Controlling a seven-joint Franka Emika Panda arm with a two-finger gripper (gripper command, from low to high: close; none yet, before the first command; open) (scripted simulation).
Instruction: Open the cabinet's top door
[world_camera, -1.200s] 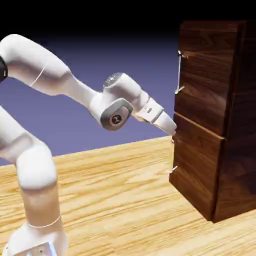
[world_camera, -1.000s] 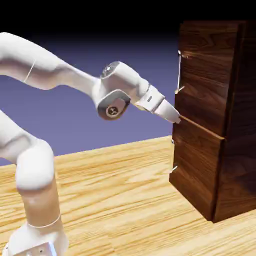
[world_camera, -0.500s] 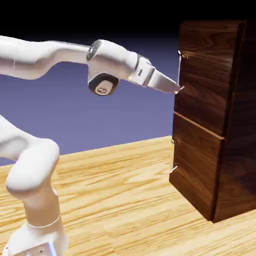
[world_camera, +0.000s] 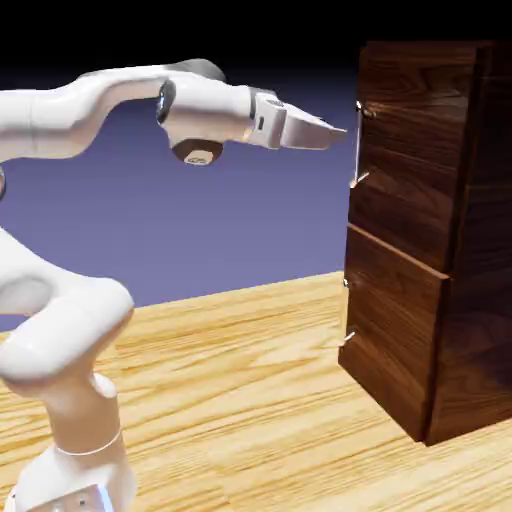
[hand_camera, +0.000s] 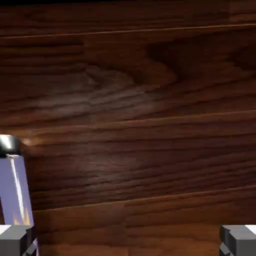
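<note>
Right now the cabinet (world_camera: 425, 230) stands at the table's (world_camera: 230, 400) right side, its top door (world_camera: 405, 150) shut flush above the shorter lower panel (world_camera: 392, 335). Level with the door's thin upright handle (world_camera: 357, 143), the gripper (world_camera: 338, 131) sits just short of it, fingers (hand_camera: 15, 239) spread wide — the bar lies off toward one finger, not centred. Best to shift sideways until the bar is between the fingers, then close and pull back — open air behind the arm leaves room.
</note>
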